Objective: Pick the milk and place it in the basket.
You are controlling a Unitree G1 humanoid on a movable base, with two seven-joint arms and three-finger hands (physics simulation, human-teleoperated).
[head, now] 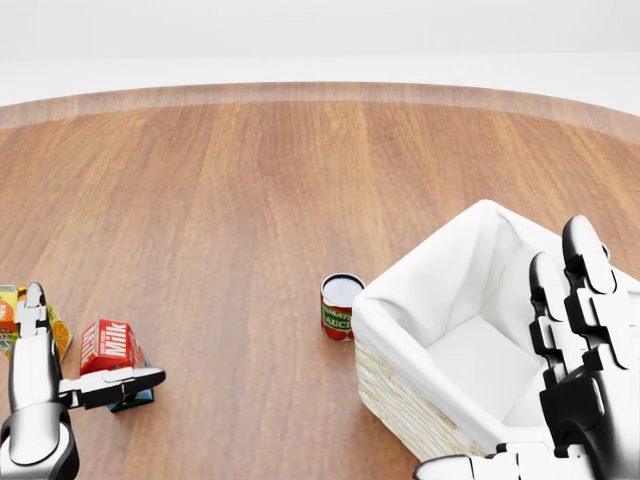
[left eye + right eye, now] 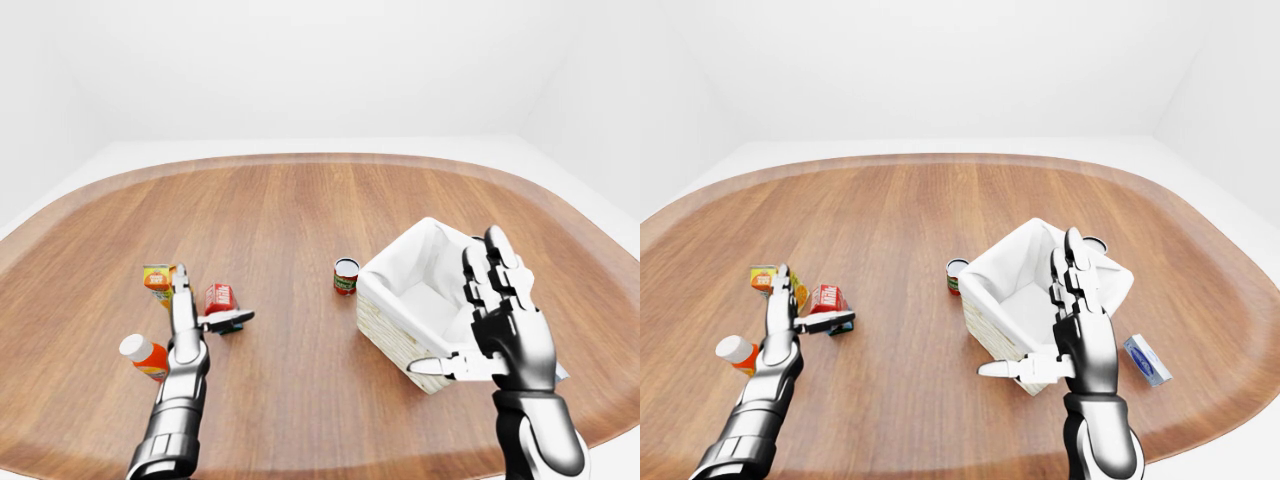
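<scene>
The left hand [image 1: 45, 400] reaches in from the lower left of the head view with its fingers [image 1: 28, 315] straight and spread; 1 finger points up the picture and the thumb sticks out sideways to the right. That thumb lies across the lower part of the milk [image 1: 112, 352], a red and white carton standing on the wooden surface [image 1: 250, 200]. The fingers are open, not closed round the carton, and whether the thumb actually touches it is hard to tell from these views.

The right hand [image 1: 585, 370] is raised at the lower right of the head view, palm turned inward, 2 fingers upright and the thumb pointing left along the bottom edge. It is open and holds nothing, and it hides part of the near right wall of the basket [image 1: 420, 290], a wicker basket with a white cloth liner.

A tomato sauce can [image 1: 340, 307] stands just beside the basket's left corner. An orange juice carton [image 2: 157, 279] sits to the left of the milk, cut off at the left edge in the head view. A bottle with a white cap [image 2: 145, 356] lies near the left forearm, and a small blue and white box [image 2: 1146, 359] lies to the right of the basket; its label is too small to read.
</scene>
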